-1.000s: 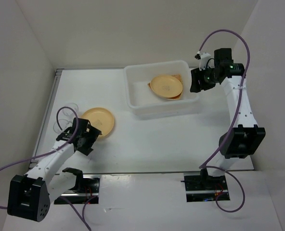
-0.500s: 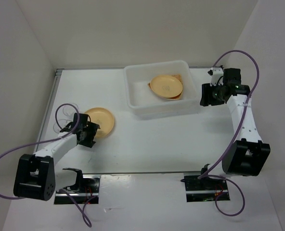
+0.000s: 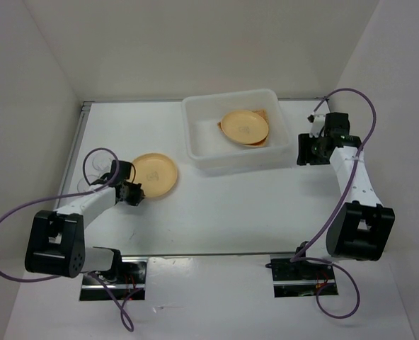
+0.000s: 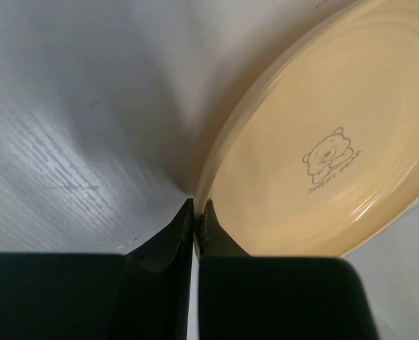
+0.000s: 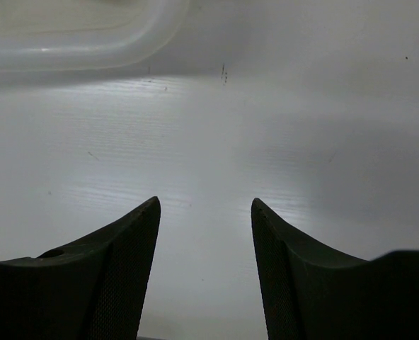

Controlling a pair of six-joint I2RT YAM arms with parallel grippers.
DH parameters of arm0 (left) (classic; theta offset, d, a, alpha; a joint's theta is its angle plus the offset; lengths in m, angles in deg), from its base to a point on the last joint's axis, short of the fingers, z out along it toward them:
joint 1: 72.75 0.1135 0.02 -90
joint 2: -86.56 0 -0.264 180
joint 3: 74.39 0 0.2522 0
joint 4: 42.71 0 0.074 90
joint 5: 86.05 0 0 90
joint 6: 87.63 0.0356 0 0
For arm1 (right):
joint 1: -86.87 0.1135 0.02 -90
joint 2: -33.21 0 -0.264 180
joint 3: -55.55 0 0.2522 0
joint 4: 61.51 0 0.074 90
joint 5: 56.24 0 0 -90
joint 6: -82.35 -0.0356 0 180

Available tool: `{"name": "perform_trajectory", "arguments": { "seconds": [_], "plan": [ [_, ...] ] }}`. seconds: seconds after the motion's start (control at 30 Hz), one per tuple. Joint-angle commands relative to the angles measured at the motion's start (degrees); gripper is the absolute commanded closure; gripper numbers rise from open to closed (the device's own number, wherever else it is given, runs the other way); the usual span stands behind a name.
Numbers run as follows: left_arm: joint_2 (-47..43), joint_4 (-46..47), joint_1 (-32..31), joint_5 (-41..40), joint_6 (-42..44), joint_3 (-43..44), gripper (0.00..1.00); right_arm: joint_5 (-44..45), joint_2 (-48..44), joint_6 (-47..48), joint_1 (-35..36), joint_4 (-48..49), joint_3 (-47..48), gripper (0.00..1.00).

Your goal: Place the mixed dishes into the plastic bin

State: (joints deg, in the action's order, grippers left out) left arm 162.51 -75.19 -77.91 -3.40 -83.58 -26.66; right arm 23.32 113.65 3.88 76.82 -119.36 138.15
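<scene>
Shifted right: plate | left gripper pinching its rim | right gripper spread, near bin

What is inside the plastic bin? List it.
An orange-yellow plate lies in the plastic bin on a tan plate; only the tan plate's edges show, the rest is covered.

Soft bright light; orange-yellow plate shadows the glare-streaked table.

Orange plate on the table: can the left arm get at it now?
Probably yes. The left gripper, shut, has its tips at the near rim of the orange plate, the rim pinched between them.
</scene>
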Motion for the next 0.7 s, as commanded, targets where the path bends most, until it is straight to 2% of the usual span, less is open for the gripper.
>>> {"name": "perform_trajectory", "arguments": {
  "seconds": [0.0,0.1,0.2,0.23,0.3,0.33,0.37,0.43,0.47,0.5,0.53,0.57,0.6,0.63,0.67],
  "plan": [
    [-3.41,-8.87,0.16,-1.08,-0.44,2.67,1.0,2.7,-1.96,-0.72,-1.55,4.11,-2.56,0.4],
    [-8.42,-9.58,0.16,-2.31,-0.44,7.92,1.0,3.23,-1.96,-2.48,-3.49,5.16,-5.38,0.4],
    [-8.36,-10.19,0.16,-2.93,1.56,16.09,1.0,2.7,-1.96,-3.27,-4.37,4.64,-5.91,0.38],
    [-7.57,-10.2,0.16,-2.93,2.62,22.99,1.0,2.7,-1.96,-3.27,-4.89,3.85,-5.13,0.38],
    [-3.81,-9.5,-0.45,-3.54,5.34,30.58,1.0,3.23,-1.43,-3.27,-4.9,3.32,-4.33,0.38],
    [-1.96,-8.27,-0.46,-3.54,9.36,34.45,1.0,4.36,-0.65,-3.27,-4.9,2.79,-3.63,0.36],
    [0.32,-7.39,-1.15,-1.54,12.01,42.49,1.0,4.37,-0.64,-2.57,-4.9,2.27,-3.62,0.36],
    [9.02,-7.38,-2.21,1.36,19.98,51.67,1.0,6.9,-0.64,-1.51,-4.9,2.26,-3.62,0.36],
    [12.44,-7.91,-2.21,5.99,22.91,56.33,1.0,8.57,-0.64,-1.51,-4.9,2.26,-3.62,0.36],
    [19.7,-10.78,-3.87,7.6,25.46,66.55,1.0,10.59,-0.64,-2.47,-4.9,2.26,-4.93,0.36],
    [23.42,-12.29,-4.84,8.84,31.05,71.7,1.0,17.23,-1.16,-3.52,-4.9,2.87,-5.72,0.39],
    [30.6,-14.31,-5.81,10.07,33.98,76.8,1.0,22.6,-1.17,-5.1,-4.9,3.92,-6.6,0.39],
    [34.06,-18.85,-6.95,10.6,36.27,81.99,1.0,28.05,-1.17,-6.85,-4.38,4.63,-8.7,0.4],
    [37.75,-21.42,-8.79,12.17,40.56,92.48,1.0,32.37,-1.17,-8.7,-4.37,5.24,-9.85,0.4],
    [45.45,-24.32,-9.76,13.32,42.43,98.59,1.0,37.8,-1.17,-9.67,-4.37,6.55,-10.47,0.4]
  ]
}}
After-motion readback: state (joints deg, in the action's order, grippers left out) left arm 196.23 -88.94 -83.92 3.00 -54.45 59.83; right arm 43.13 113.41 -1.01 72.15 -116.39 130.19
